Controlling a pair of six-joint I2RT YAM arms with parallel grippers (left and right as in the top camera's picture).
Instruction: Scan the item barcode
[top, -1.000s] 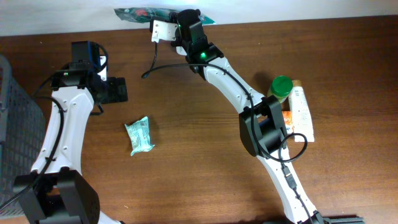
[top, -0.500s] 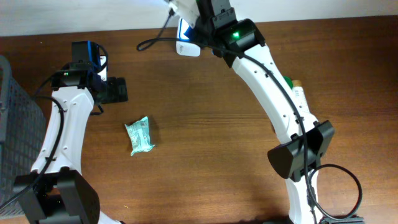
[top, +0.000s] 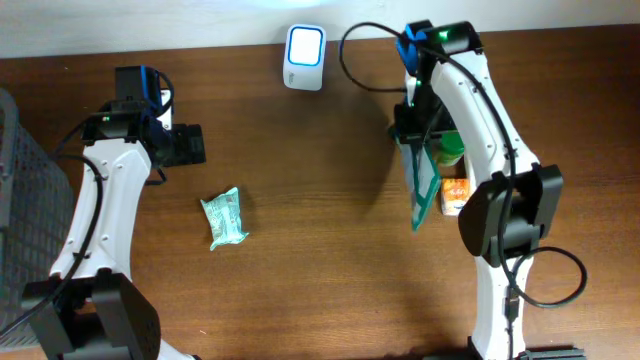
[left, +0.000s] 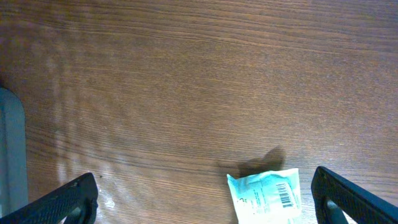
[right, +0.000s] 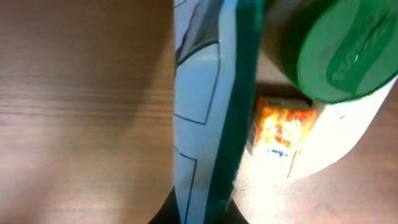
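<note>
Describer: Moved since a second ago: the packet (top: 420, 190) and the right arm carrying it have swung from the scanner (top: 304, 45) at top centre to the right side of the overhead frame.

Listener: How is it held?

Describer: The right gripper (top: 412, 130) is clamped tight on its upper end. The packet hangs edge-on, with its long axis running top to bottom of the frame. It is just left of a jar (top: 452, 148) and a box (top: 455, 195), above the table (top: 320, 250). I cannot tell whether it touches them.

Listener: And the scanner?

Describer: It sits up and to the left of the packet, well apart, with its lit face up.

Listener: The other arm?

Describer: The left gripper (left: 205, 202) hovers at the left of the frame, fingers wide apart, holding nothing. In its wrist view, a small pouch (left: 264, 196) lies flat at lower right, barcode up. The pouch is much nearer the left arm, so it looks the likelier next pick.
</note>
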